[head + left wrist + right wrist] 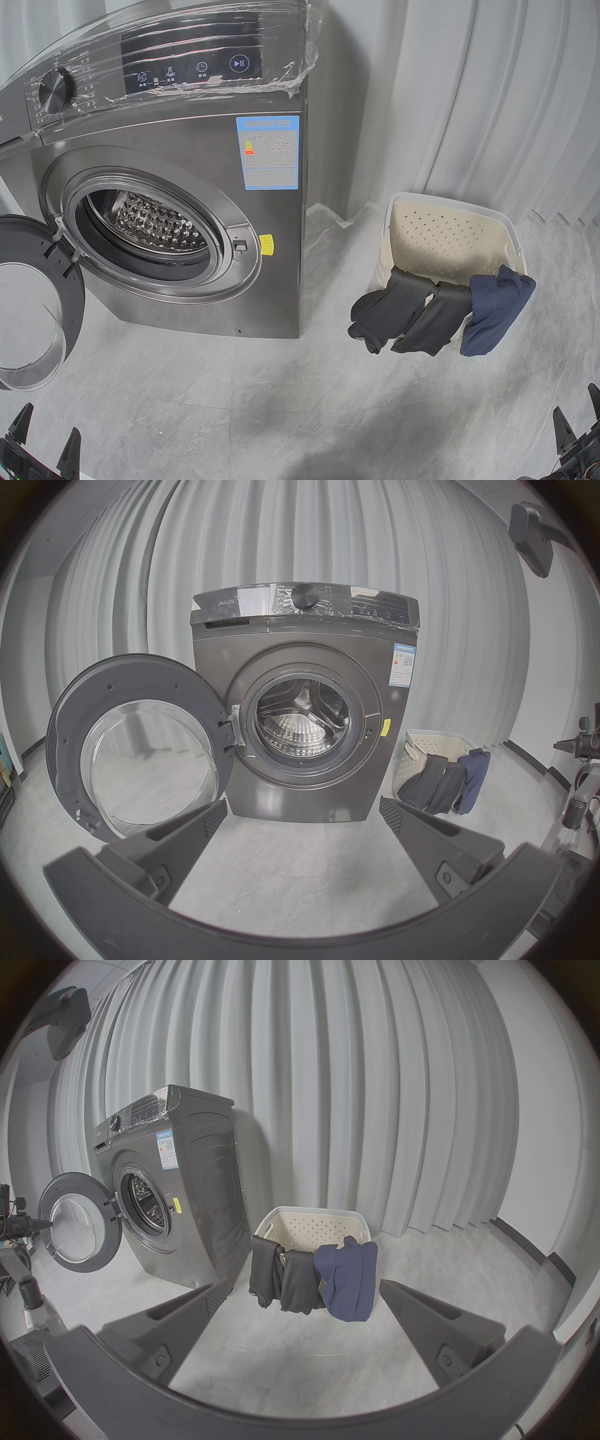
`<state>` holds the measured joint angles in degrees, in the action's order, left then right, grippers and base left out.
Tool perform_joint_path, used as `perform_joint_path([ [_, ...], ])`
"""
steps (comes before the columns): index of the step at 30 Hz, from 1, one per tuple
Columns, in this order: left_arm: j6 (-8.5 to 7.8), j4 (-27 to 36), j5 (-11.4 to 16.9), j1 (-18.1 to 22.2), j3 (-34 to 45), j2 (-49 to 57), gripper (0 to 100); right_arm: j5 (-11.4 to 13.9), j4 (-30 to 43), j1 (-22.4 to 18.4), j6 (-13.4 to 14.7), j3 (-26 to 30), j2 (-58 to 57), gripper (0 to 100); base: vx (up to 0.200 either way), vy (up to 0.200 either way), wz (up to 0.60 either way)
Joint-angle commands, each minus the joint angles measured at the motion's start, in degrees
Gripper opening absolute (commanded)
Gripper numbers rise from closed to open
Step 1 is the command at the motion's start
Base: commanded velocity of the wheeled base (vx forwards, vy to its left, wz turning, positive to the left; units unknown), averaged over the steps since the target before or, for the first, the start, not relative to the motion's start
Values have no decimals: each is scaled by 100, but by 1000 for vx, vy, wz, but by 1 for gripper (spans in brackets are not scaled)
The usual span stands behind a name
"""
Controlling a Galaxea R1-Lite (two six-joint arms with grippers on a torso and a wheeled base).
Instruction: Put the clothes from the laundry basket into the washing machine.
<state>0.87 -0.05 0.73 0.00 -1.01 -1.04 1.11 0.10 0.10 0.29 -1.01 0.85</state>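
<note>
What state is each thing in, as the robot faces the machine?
Grey front-loading washing machine: round door swung fully open, drum empty.
Cream perforated plastic laundry basket: upright on the floor.
Two black garments: draped over the basket's front rim.
Navy blue garment: draped over the same rim.
Left hand: open, empty.
Right hand: open, empty.

Laundry basket [312, 1227] just beside washing machine [178, 1185], clothes [342, 1275] draped over its rim; right claw [301, 1286] spread wide.

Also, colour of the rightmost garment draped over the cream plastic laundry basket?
Navy blue garment; clearest in the right wrist view.
</note>
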Motion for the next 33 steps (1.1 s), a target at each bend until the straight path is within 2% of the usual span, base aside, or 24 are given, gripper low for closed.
perform_joint_path([
  [1, 1, -4, 6, 0, 101, 86, 100, 3, -1, -1, -3, 92, -85, 100, 0, -200, 0],
  [10, 10, -4, -3, 0, 101, 86, 100, 3, -1, -1, 6, 92, -85, 100, 0, -200, 0],
  [22, 1, 5, -3, 0, 101, 86, 100, 3, -1, -1, -3, 101, -85, 100, 0, 0, 0],
  [33, 1, 5, -3, 0, 101, 86, 100, 3, -1, -1, -3, 92, -85, 100, 0, -200, 0],
])
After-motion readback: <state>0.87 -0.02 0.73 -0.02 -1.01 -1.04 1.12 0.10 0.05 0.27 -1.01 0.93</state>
